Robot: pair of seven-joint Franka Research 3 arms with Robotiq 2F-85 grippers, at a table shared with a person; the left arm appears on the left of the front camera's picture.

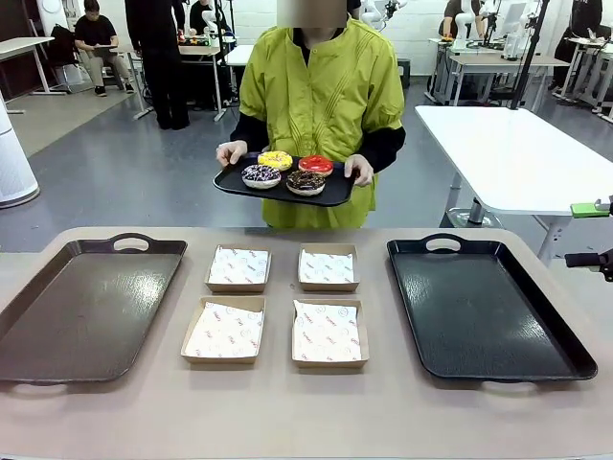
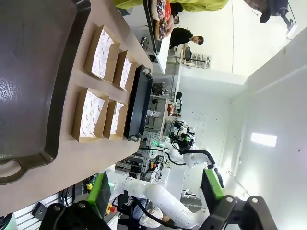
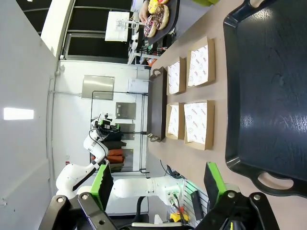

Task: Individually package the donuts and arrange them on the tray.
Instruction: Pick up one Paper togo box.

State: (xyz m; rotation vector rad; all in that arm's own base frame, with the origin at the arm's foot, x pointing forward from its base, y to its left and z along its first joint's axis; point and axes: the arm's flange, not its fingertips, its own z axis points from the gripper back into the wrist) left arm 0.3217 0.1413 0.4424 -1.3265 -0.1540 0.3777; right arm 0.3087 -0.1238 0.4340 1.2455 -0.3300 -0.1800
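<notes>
Standing wide apart, the green-padded black fingers (image 2: 100, 190) of the left tool (image 2: 156, 194) have nothing between them. The right tool (image 3: 158, 188) is spread just as wide and also grips nothing. Beyond the left tool lies a large dark brown handled tray (image 1: 81, 307), and beyond the right tool a large glossy black handled tray (image 1: 484, 311). Both are flat on the tan counter (image 1: 287, 412), one at each side.

Between the two trays sit four shallow brown cardboard boxes, two by two: far left (image 1: 238, 269), far right (image 2: 125, 71), near left (image 1: 223, 332) and near right (image 1: 329, 334). Each holds a sheet of white printed paper (image 1: 326, 331).

The donuts are off the counter, on a small black rectangular tray (image 1: 287, 191). A person in a yellow-green top holds it in both hands (image 1: 230, 151), in the air past the counter's far edge. Four rings sit close together on it. At the back are the yellow-iced ring donut (image 1: 275, 159) on the left and the glossy red-iced ring donut (image 1: 315, 165) on the right. In front are the chocolate ring donut with coloured sprinkles (image 1: 261, 175) on the left and the dark chocolate ring donut (image 1: 306, 181) on the right.
</notes>
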